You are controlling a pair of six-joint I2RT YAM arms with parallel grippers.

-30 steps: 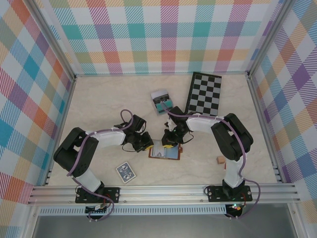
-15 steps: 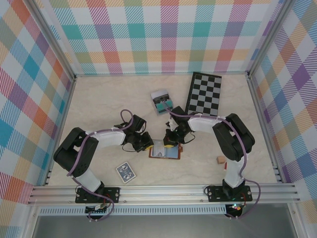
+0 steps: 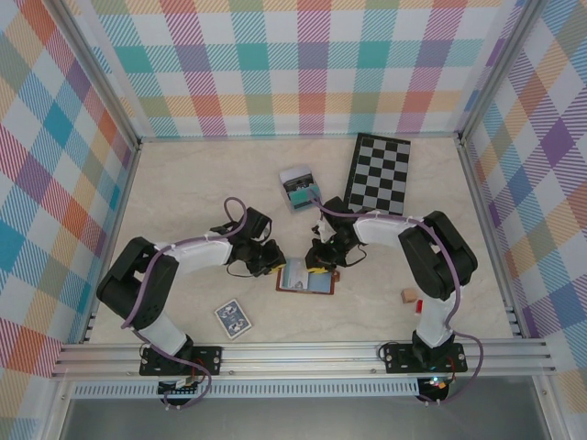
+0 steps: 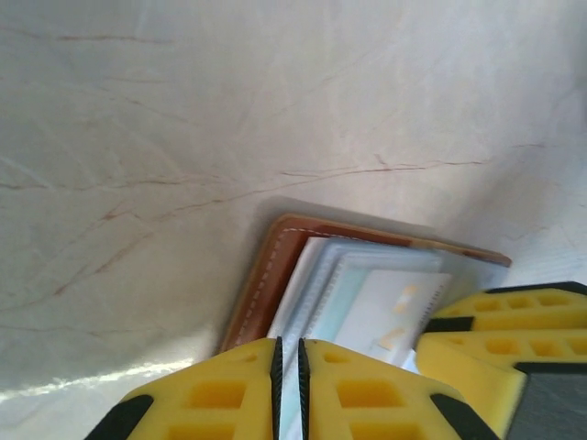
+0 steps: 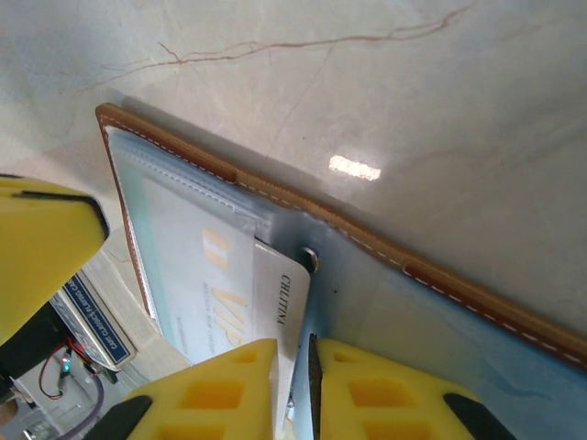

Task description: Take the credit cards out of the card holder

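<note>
Here: one open card holder (image 3: pixel 305 277); left jaws pinch its edge, right jaws open by one white credit card (image 5: pixel 280 307)

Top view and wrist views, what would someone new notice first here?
An open brown card holder lies near the front middle of the table, with the left gripper at its left edge and the right gripper at its far edge. In the right wrist view, a white card sticks out of a pocket and lies by that gripper's parted fingers. A black-and-white checkerboard lies at the back right.
</note>
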